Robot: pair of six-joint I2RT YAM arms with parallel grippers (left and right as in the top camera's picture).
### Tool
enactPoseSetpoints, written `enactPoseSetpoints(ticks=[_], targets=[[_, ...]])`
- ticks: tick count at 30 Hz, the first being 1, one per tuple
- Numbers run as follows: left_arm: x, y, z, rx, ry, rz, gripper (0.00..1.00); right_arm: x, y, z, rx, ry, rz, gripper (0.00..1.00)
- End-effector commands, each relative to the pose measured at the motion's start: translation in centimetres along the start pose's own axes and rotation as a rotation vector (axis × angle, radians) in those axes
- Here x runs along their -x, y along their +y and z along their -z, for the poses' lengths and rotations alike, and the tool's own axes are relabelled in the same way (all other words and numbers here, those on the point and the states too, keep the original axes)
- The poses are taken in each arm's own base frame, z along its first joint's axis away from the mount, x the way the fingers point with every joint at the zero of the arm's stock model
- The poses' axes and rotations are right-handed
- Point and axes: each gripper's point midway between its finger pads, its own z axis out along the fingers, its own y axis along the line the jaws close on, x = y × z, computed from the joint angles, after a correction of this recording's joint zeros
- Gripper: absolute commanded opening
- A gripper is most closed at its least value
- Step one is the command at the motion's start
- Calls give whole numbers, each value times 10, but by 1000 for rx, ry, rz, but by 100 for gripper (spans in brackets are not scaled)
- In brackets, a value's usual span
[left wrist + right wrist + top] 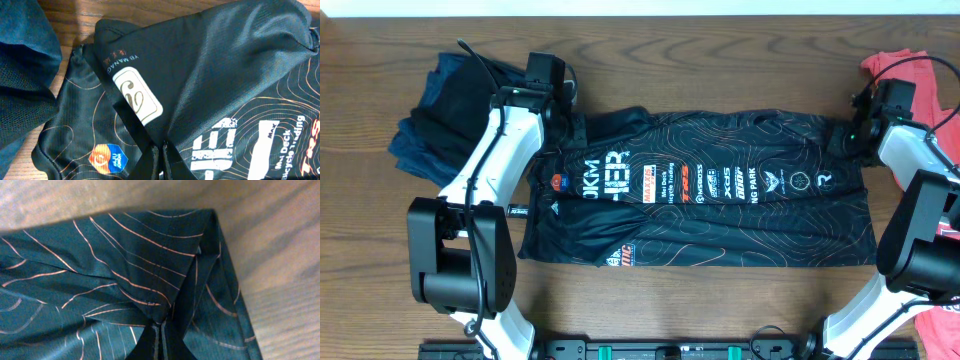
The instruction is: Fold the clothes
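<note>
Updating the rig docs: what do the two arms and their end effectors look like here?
Both arms match: white, rounded links on the left arm and right arm, with bulky black joint housings near the bases. Thin black cables run along the links. The left end effector and right end effector are black. No markings are legible.

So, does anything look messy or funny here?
Yes. The black shirt lies mostly flat, but its left end is rumpled. A fold there covers part of the white letters, so the word looks broken. The dark blue clothes in the far left corner sit in a loose heap.
</note>
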Motion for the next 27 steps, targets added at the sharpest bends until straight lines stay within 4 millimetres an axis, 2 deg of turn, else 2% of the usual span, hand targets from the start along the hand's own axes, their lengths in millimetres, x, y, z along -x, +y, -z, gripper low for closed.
enactPoseSetpoints(ticks=[1, 5, 7, 12, 16, 19, 27], targets=[[-2, 0, 0, -5, 16, 2, 6, 16, 0, 21, -7, -42, 0, 1], [-11, 3, 10, 8, 40, -17, 6, 25, -11, 51, -65, -67, -12, 1], [-14, 8, 18, 13, 43, -2, 6, 28, -22, 70, -128, -83, -20, 1], [-18, 28, 49, 23, 29, 73, 6, 20, -49, 106, -250, -85, -49, 1], [-27, 42, 71, 28, 32, 122, 6, 2, -58, 113, -269, -21, -69, 1], [-37, 46, 77, 35, 60, 139, 6, -15, -62, 114, -277, 49, -78, 1], [-69, 31, 81, -42, 199, 167, 6, -45, -63, 119, -284, 174, -82, 1]])
